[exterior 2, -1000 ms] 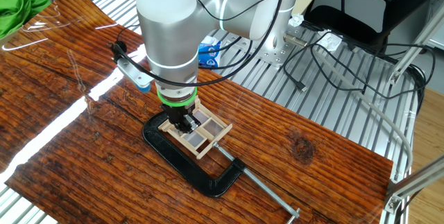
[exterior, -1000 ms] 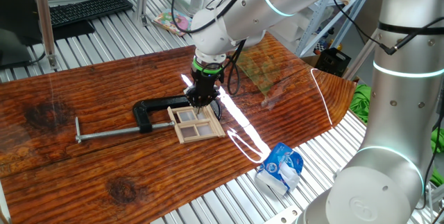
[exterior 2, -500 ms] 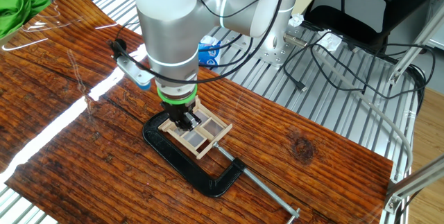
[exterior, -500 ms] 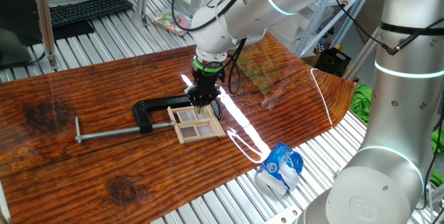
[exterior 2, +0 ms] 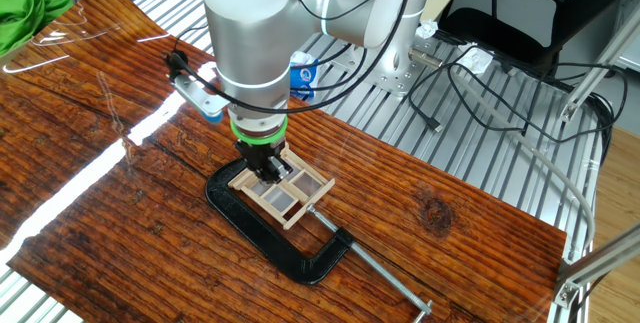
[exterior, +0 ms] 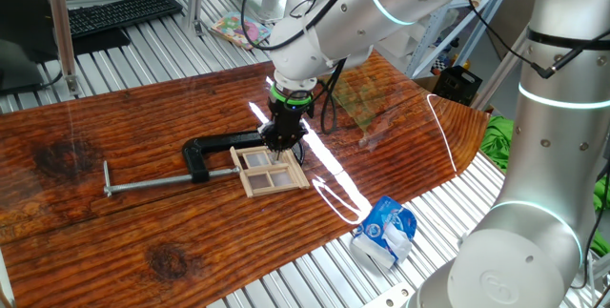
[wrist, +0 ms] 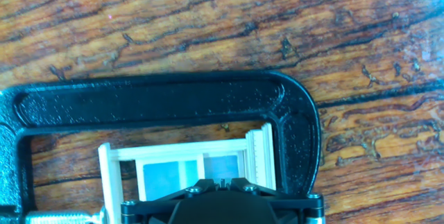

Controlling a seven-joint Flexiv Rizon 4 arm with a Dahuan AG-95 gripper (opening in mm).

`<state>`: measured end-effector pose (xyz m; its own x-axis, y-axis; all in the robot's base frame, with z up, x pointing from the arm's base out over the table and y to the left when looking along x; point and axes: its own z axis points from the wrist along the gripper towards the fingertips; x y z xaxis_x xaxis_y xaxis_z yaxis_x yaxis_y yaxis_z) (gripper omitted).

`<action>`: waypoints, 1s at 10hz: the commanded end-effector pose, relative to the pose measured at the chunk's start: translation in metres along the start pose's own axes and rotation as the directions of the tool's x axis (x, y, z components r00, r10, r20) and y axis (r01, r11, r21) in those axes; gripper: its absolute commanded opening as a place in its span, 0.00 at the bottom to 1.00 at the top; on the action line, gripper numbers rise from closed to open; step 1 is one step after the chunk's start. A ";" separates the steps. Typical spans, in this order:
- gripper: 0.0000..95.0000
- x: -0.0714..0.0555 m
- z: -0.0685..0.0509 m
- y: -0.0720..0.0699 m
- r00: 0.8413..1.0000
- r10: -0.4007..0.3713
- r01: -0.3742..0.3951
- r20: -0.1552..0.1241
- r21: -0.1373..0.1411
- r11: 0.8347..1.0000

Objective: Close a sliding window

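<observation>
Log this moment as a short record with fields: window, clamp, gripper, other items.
window: light-wood window flat on the table, held in the clamp
clamp: black C-clamp around the window, screw rod pointing away
gripper: gripper down at the window's edge; closed
other items: blue-and-white packet by the table edge, keyboard behind

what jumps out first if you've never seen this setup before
The silver robot arm's gripper reaches straight down onto a small light-wood window frame lying flat mid-table. A black metal C-clamp wraps around the frame, lying flat on the dark, glossy wooden tabletop. A crumpled blue-and-white bag sits past the table's edge.
</observation>
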<state>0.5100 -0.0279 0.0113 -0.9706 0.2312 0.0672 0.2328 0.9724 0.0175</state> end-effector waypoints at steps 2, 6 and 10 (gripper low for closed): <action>0.00 0.000 0.002 0.000 1.000 0.006 -0.006 0.000 -0.001 1.000; 0.00 -0.001 0.007 0.002 1.000 0.013 -0.013 0.006 -0.005 1.000; 0.00 0.001 0.008 0.005 1.000 0.024 -0.024 0.007 -0.008 1.000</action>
<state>0.5100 -0.0219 0.0042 -0.9653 0.2541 0.0607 0.2559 0.9664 0.0238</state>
